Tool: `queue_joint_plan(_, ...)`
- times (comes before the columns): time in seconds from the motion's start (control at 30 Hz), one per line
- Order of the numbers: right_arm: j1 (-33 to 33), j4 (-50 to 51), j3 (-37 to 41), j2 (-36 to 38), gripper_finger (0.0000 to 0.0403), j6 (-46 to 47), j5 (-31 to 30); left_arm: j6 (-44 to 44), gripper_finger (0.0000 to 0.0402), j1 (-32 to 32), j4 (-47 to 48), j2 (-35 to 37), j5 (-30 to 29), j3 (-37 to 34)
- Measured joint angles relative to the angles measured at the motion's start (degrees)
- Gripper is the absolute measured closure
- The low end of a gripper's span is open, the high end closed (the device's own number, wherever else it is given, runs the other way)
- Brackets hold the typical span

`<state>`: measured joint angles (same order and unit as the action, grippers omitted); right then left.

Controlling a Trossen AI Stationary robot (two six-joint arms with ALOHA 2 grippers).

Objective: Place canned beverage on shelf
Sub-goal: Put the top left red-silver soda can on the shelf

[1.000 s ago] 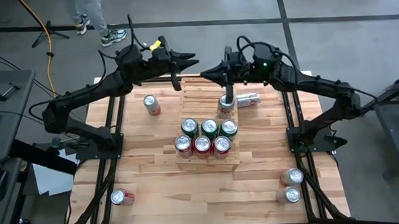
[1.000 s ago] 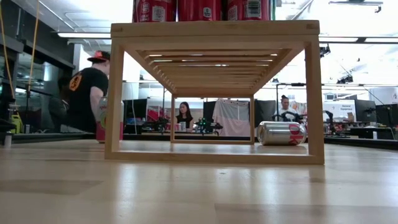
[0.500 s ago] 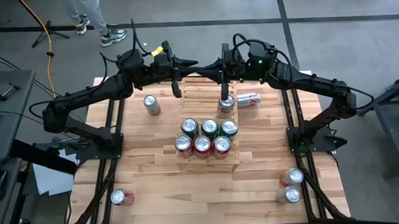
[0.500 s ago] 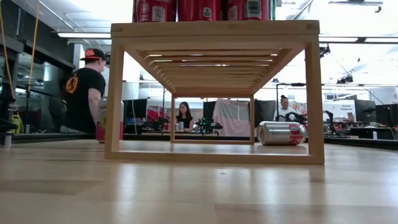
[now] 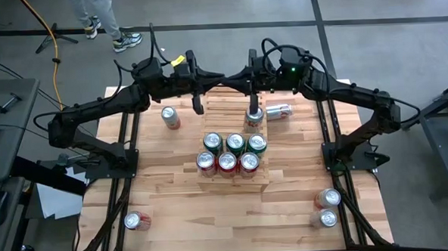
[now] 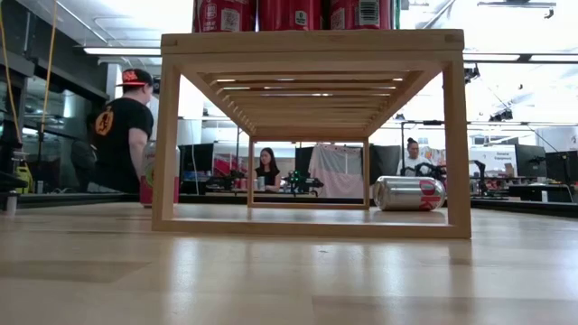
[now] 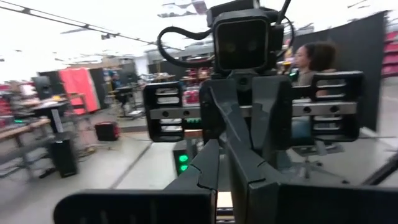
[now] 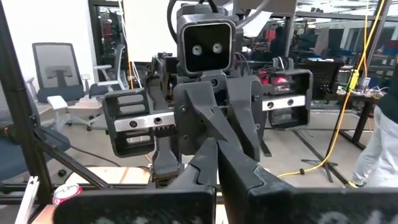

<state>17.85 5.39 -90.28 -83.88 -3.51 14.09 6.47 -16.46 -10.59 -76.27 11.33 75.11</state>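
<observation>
The pale-wood slatted shelf (image 5: pixel 227 110) stands mid-table. Six cans (image 5: pixel 227 152) stand on its near tiers and one more can (image 5: pixel 254 116) stands at its far right. In the low view, the can bottoms (image 6: pixel 293 13) show on top of the shelf (image 6: pixel 312 50). A can (image 5: pixel 278 112) lies on its side on the table, to the right of the shelf (image 6: pixel 408 193). My left gripper (image 5: pixel 219 74) and my right gripper (image 5: pixel 235 75) are both shut. They hover level over the shelf's far edge, pointing at each other tip to tip (image 7: pixel 225 180) (image 8: pixel 217 168), and hold no can. My left gripper's shut fingertips stand right against those of my right gripper; I cannot tell whether they touch. My right gripper faces it the same way, level, from the table's right side, high above the shelf.
A can (image 5: pixel 169 116) stands on the table left of the shelf. Another can (image 5: pixel 135 220) stands near the near left corner, and two cans (image 5: pixel 327 208) stand at the near right. People stand and sit in the room beyond the table (image 6: pixel 122 135).
My left gripper has swung a little toward the table's near edge, coming into line with my right gripper. It has stayed shut. The cans and the shelf have kept still.
</observation>
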Motion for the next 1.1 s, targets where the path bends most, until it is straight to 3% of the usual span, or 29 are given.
queue_joint_plan(0.47,0.4,-0.3,0.0,0.0,0.0402,-0.5,1.2,-6.3,0.0401,0.5,-1.0,0.0,6.3,0.0)
queue_joint_plan(0.73,0.5,-0.1,0.0,0.1,0.0403,0.3,1.2,-6.0,0.0401,0.2,-0.3,0.2,2.3,0.0)
queue_joint_plan(0.97,0.7,2.8,0.0,2.9,0.0402,0.2,-1.1,-3.7,0.0401,-2.1,1.9,1.0,3.2,0.0)
queue_joint_plan(1.1,1.5,10.9,0.0,6.2,0.0402,-1.8,-2.4,-2.9,0.0401,-3.6,4.3,2.6,2.0,0.0)
